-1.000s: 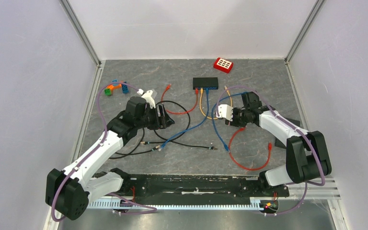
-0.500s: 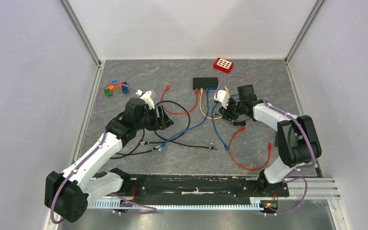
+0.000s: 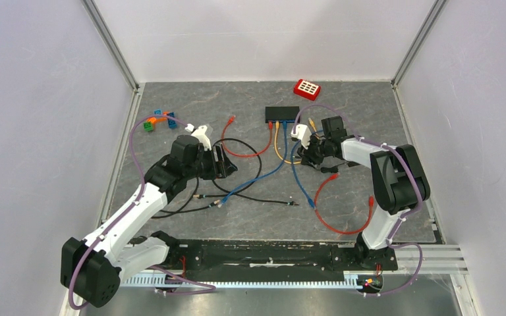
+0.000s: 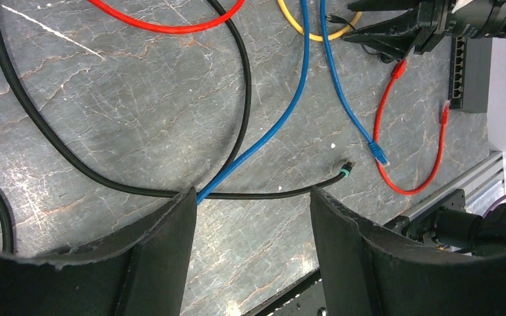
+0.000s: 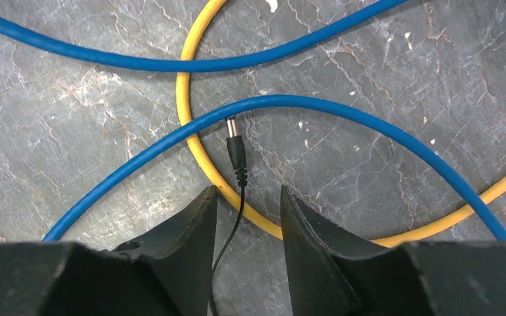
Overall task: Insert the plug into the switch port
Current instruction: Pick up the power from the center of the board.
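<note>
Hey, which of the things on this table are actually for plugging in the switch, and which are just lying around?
For the job: black switch; black barrel plug, its lead running between the open fingers of the right gripper.
Lying about: red keypad box; coloured blocks; loose red cable.

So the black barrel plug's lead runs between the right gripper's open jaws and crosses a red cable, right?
Not red: the cable it crosses is yellow. The right wrist view shows the black barrel plug, its lead crossing the yellow cable between the open jaws of the right gripper.
</note>
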